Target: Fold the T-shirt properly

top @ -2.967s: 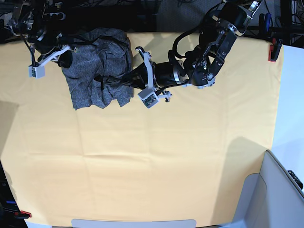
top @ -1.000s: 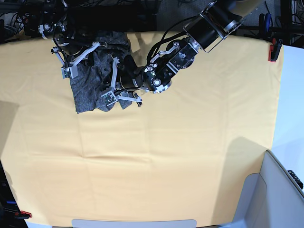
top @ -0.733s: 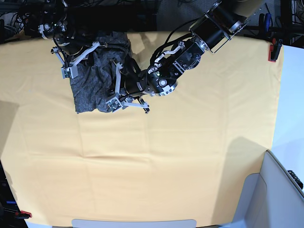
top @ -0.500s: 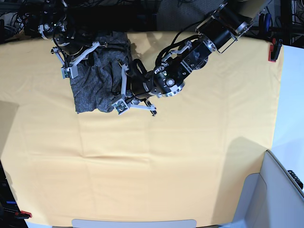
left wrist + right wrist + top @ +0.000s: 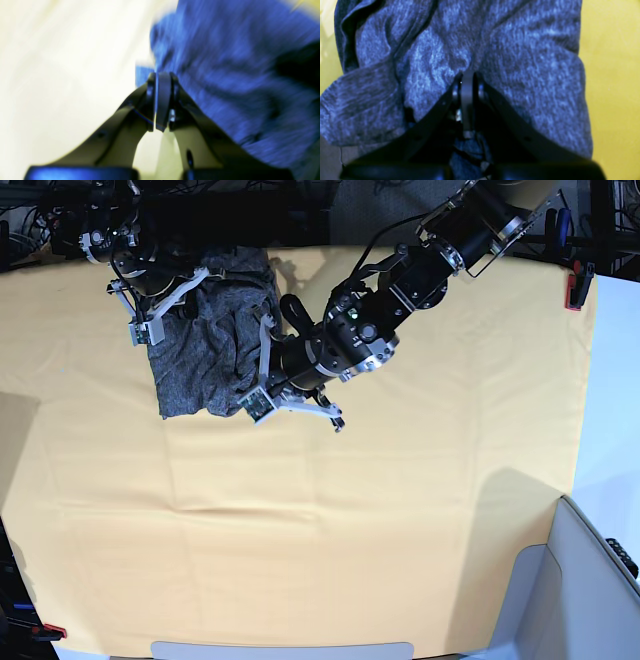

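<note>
The charcoal-grey T-shirt [image 5: 200, 345] is gathered at my shut grippers over the far left of the yellow-orange tablecloth [image 5: 350, 530]. My right gripper [image 5: 185, 312] is at its upper left part. In the right wrist view that gripper [image 5: 467, 75] is shut, tips pressed into the creased T-shirt [image 5: 525, 75]. My left gripper [image 5: 250, 378] reaches in from the upper right to the T-shirt's lower right edge. The left wrist view is blurred: the left gripper [image 5: 160, 75] is shut at the edge of the T-shirt [image 5: 237, 75]. Whether either pinches fabric I cannot tell.
A red clamp [image 5: 577, 288] holds the cloth at the far right edge and another red clamp [image 5: 50, 632] sits at the near left corner. A pale grey bin [image 5: 590, 580] stands at the near right. Dark stands and cables line the far edge.
The left arm has slid left and toward me, from just beside the T-shirt to its right edge. The right arm has moved lower and further over the T-shirt. Since the oldest frame the T-shirt has become narrower.
</note>
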Controlling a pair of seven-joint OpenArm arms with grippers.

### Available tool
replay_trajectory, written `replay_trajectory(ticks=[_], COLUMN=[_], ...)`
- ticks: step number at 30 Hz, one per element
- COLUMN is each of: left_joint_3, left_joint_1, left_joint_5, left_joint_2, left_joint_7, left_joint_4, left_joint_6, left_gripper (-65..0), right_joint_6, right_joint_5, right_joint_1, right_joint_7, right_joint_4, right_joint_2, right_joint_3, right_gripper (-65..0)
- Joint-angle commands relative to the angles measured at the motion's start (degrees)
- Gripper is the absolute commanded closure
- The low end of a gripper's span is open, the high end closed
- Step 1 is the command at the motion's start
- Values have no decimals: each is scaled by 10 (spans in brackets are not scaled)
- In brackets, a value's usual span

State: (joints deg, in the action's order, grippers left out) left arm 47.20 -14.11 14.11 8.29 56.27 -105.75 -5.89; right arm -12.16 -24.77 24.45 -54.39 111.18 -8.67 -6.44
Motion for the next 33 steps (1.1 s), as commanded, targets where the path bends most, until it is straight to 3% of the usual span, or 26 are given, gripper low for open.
replay_trajectory(ticks=[1, 6, 15, 30, 33], left_joint_3=[-12, -30, -28, -34, -77], left_joint_1=[-5, 11, 39, 34, 37], left_joint_5=[13, 91, 94, 91, 91], left_joint_2=[1, 0, -31, -31, -30], left_joint_7=[-9, -49, -113, -151, -134], left_joint_4=[-16, -5, 89, 194, 170], left_joint_6=[-14, -48, -81, -73, -30], left_gripper=[-3, -3, -3, -3, -3], right_joint_6=[-3, -3, -3, -3, -3], right_joint_5=[6, 6, 6, 6, 6], right_joint_1=[13, 13, 13, 14, 14], right_joint_7=[-55, -55, -55, -55, -55], right_joint_4=[-12, -12, -12, -12, -12], right_joint_2=[0, 0, 1, 1, 1], right_joint_3=[6, 6, 6, 6, 6], right_gripper=[0, 0, 0, 0, 0])
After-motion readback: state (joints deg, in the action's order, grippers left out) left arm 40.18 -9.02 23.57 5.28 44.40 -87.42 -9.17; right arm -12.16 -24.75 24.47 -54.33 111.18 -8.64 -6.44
